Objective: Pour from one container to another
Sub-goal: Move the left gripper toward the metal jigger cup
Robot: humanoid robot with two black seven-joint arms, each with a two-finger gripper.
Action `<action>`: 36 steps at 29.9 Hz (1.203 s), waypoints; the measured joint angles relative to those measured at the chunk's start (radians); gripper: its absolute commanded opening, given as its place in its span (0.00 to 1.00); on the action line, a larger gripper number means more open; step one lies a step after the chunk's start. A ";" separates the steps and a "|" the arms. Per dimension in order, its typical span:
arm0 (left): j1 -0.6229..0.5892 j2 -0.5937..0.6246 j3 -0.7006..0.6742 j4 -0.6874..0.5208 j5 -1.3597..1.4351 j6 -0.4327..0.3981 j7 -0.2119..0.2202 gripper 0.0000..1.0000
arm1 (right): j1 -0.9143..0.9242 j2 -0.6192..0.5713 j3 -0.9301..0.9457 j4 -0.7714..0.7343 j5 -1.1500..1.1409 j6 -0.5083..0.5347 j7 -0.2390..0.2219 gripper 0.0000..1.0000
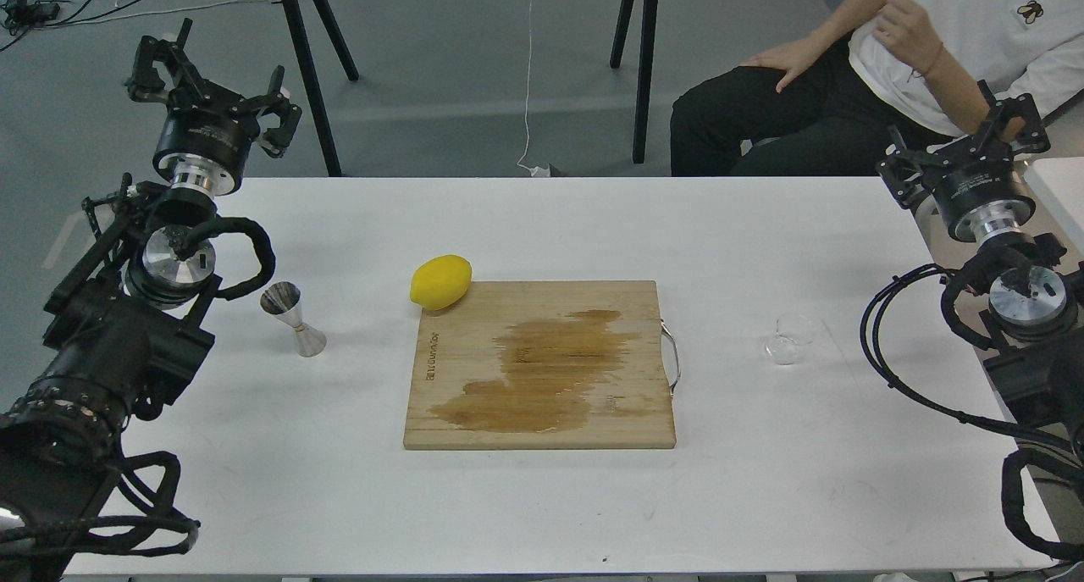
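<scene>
Desk [542, 514]: white, carrying everything; a seated person is waiting behind its far right corner.
Cutting board [542, 366]: lying at centre, showing a wet stain.
Left claw [216, 78]: hovering wide and empty above the desk's far left edge.
Right claw [965, 146]: hanging empty at the far right, fingers spread.
Lemon [441, 282]: resting at the board's far left corner.
Jigger [294, 318]: standing upright left of the board.
Glass cup [789, 339]: sitting right of the board, well apart from the jigger.
Progress: nothing gripped yet; grasping, carrying and pouring all appear to be left.
</scene>
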 measured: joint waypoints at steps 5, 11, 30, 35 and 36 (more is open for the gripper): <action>0.023 0.009 0.031 -0.044 0.001 0.006 -0.004 1.00 | 0.001 0.005 0.003 0.002 0.001 0.000 0.007 1.00; 0.091 0.090 0.038 -0.176 -0.005 0.011 -0.001 1.00 | 0.004 0.003 0.001 0.006 0.001 0.000 0.008 1.00; 0.760 0.695 0.106 -1.107 0.745 0.286 -0.151 0.99 | 0.001 -0.004 0.004 0.014 0.001 0.000 0.008 1.00; 0.848 0.695 0.151 -1.114 1.135 0.431 -0.135 0.98 | -0.001 -0.004 0.004 0.013 0.001 0.000 0.009 1.00; 0.853 0.692 0.168 -1.108 1.216 0.464 -0.122 0.96 | -0.002 -0.004 0.004 0.013 0.001 0.000 0.010 1.00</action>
